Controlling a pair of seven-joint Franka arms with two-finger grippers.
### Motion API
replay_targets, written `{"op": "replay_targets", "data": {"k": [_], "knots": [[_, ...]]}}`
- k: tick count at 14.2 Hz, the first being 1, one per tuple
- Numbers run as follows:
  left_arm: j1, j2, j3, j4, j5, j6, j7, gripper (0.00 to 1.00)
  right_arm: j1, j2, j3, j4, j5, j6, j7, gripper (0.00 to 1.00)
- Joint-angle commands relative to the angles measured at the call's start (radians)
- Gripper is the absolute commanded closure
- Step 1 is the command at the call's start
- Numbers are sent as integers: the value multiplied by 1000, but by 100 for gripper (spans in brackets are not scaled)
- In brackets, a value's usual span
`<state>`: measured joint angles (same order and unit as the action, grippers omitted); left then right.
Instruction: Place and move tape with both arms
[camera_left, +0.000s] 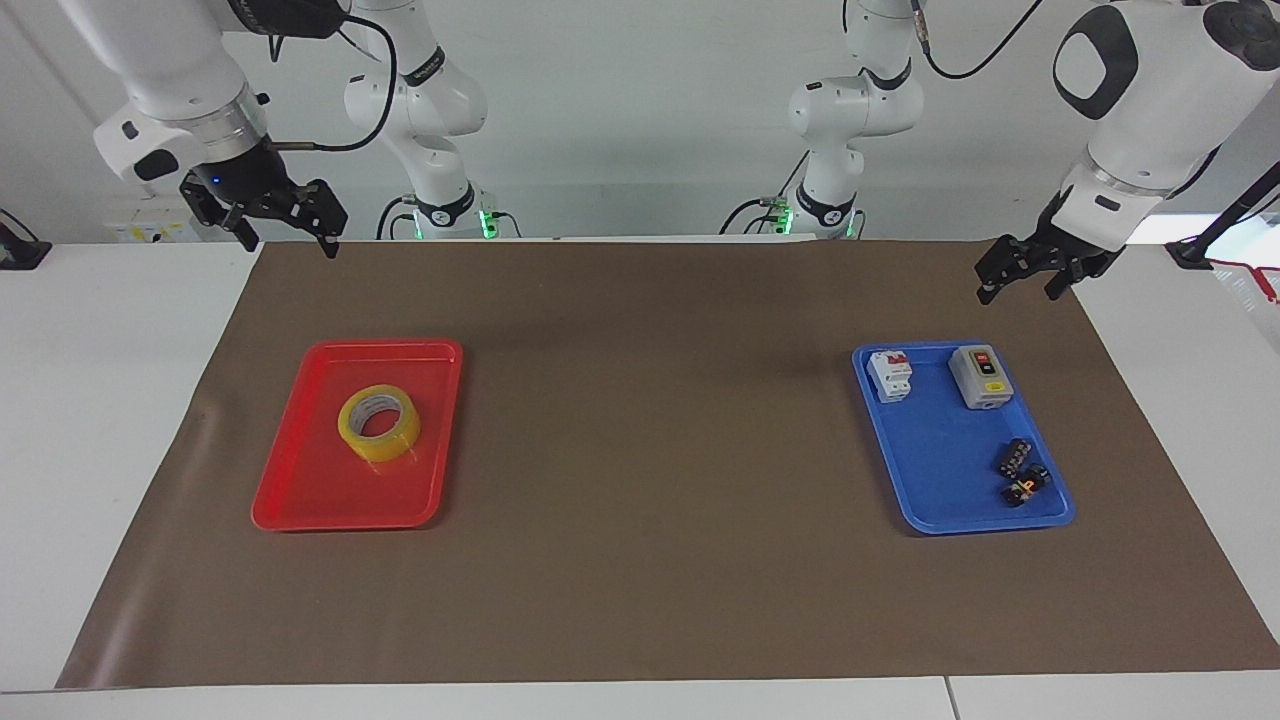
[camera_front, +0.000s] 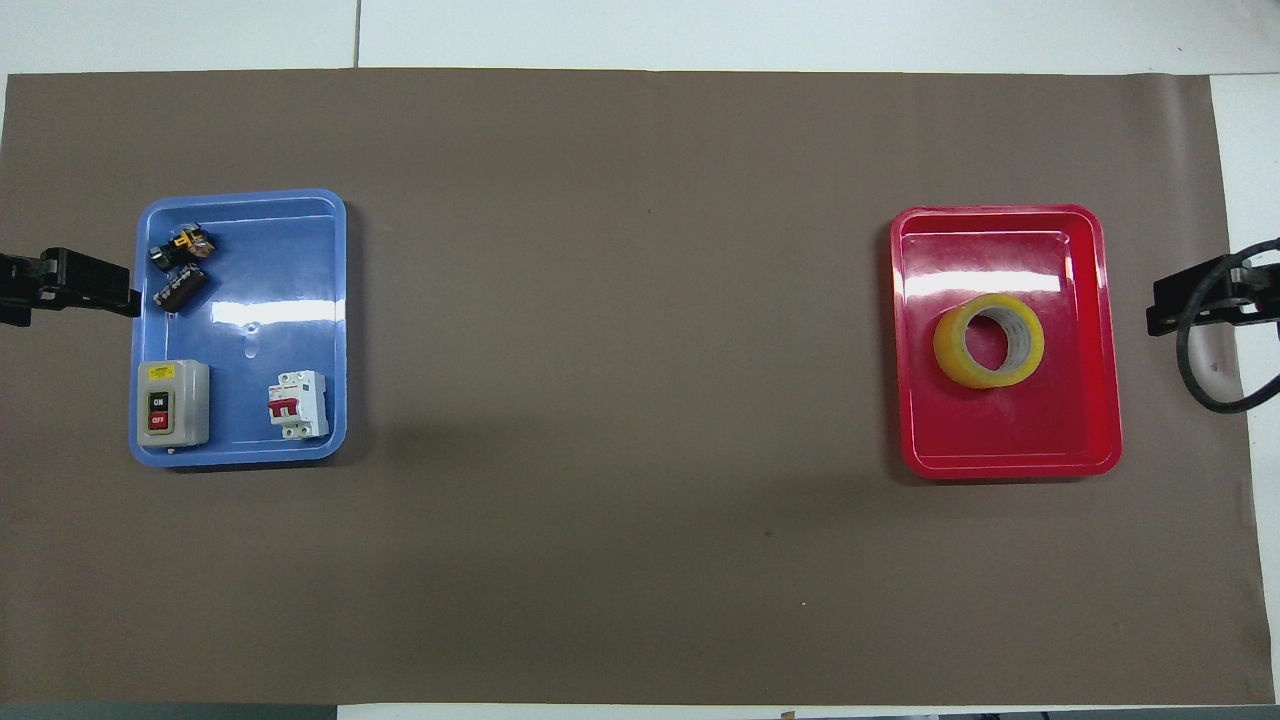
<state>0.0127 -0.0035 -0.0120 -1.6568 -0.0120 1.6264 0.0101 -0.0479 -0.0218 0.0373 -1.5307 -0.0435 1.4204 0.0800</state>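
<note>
The right claw, fingers spread, hangs over the brown mat's edge; the translucent yellow tape roll lies in the red plastic tray. An off-centre grasp could tip it. The left claw waits, spread.

A wide brown paper mat covers the table. Toward the right arm's end of it sits a glossy red plastic tray, and the roll of translucent yellow packing tape lies flat inside. Toward the left arm's end sits a blue plastic tray. It holds a grey on/off switch box, a white circuit breaker with a red lever beside it, and two small dark parts farther from the robots. The black tip of the left gripper shows at that tray's outer edge; the right gripper shows over the mat's edge, apart from the red tray.
</note>
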Motion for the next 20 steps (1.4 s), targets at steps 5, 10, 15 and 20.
{"op": "replay_targets", "data": {"k": [5,10,15,20], "knots": [[-2,-32,6,-34,-25,0,14,0,-13,9,18,47,56,-7,-11,0],[0,-32,6,-34,-25,0,14,0,-12,11,19,50,56,-23,35,0],[-2,-32,6,-32,-25,0,14,0,5,11,21,52,45,-47,26,0],[-2,-32,6,-34,-25,0,14,0,0,11,21,75,36,-47,15,0]]}}
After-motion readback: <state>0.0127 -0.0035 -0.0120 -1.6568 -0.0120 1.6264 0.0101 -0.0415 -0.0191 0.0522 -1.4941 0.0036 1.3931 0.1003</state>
